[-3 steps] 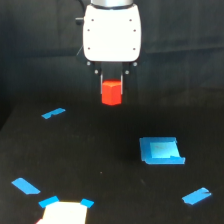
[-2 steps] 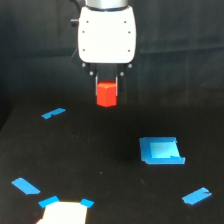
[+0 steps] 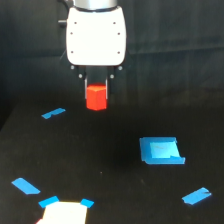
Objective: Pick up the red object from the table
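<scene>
The red object [image 3: 96, 97] hangs clamped in the gripper [image 3: 96, 91], clear of the black surface [image 3: 100, 165] — well above and to the exterior view's left of the blue square patch [image 3: 161, 151]. You can see only its upper part pinched between the dark fingers; most of the block sticks out below them, so the hold looks shallow. That is your main risk: a sudden jerk or quick swing of the arm could let the block slide out and drop. If it falls, it may bounce or roll away from the blue square patch, perhaps toward the small tape strip [image 3: 53, 113] up and to the exterior view's left of the patch. Whether the pads sit on flat faces or on edges is not clear from here — treat the grip as uncertain.
</scene>
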Controlling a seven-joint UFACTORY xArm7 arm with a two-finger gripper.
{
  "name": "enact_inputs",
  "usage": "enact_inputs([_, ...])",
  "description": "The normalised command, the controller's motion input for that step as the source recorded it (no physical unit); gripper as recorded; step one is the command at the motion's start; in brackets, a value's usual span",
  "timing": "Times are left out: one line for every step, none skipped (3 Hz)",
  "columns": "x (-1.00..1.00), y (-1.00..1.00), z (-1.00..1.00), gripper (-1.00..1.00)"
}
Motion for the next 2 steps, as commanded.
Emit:
enact_inputs([-0.42, -0.28, -0.15, -1.00])
enact_inputs([-0.13, 0.43, -0.04, -1.00])
